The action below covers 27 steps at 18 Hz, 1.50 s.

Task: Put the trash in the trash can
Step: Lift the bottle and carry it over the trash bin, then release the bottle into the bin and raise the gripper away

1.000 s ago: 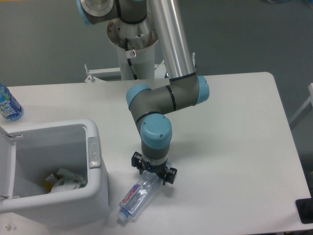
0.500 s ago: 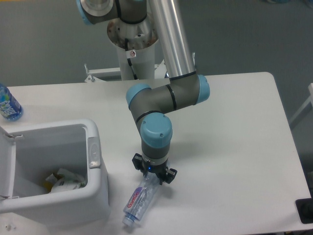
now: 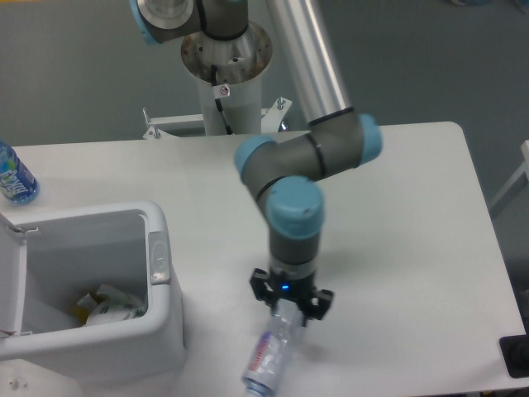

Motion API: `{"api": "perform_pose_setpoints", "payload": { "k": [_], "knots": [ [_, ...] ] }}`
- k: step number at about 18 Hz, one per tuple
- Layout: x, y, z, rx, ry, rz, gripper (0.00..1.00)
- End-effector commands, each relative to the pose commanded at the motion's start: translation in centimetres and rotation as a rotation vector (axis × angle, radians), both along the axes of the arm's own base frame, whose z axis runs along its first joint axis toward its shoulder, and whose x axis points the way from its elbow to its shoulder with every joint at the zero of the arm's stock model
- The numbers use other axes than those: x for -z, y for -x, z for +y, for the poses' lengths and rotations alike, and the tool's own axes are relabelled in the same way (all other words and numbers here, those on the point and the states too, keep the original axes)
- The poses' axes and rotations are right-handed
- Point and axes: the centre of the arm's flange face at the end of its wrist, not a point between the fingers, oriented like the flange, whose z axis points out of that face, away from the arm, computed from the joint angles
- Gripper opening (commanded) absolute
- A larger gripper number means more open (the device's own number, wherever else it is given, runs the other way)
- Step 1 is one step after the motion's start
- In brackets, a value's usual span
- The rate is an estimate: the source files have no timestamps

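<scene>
Bottle now farther right of trash can, jaws clamped on its upper end.

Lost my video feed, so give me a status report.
Gripper shut on clear bottle, cap end hanging low. Trash can open to the side, scraps inside. Nothing between them.

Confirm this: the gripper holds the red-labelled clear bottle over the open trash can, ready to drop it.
Not over the can. The camera view shows the gripper holding the bottle by one end near the table's front edge, right of the trash can.
</scene>
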Motion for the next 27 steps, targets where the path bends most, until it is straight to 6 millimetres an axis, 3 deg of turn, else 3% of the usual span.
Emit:
{"api": "perform_pose_setpoints", "payload": {
  "k": [3,6,10,13,16,20,22,23,24,27],
  "knots": [
    [-7.5,-0.7,0.1,-0.055,-0.138,0.014,0.62],
    [-13.9,-3.2,-0.2,-0.095,-0.259,-0.004,0.62],
    [-18.7,-11.3,1.5,-0.023,-0.343,-0.041,0.62],
    [-20.3,-16.5,3.2,0.012,-0.368,-0.072,0.62],
    [-20.5,-21.4,4.9,0.058,-0.369,-0.104,0.62],
    [-17.0,-27.5,6.5,0.14,-0.308,-0.158,0.64],
    [-15.4,-28.3,6.5,0.147,-0.282,-0.174,0.76],
    [-15.2,-28.3,6.6,0.15,-0.28,-0.175,0.94],
    [-15.2,-28.3,6.6,0.146,-0.28,-0.176,1.0],
    [-15.8,-28.4,6.3,0.146,-0.287,-0.174,1.0]
  ]
}}
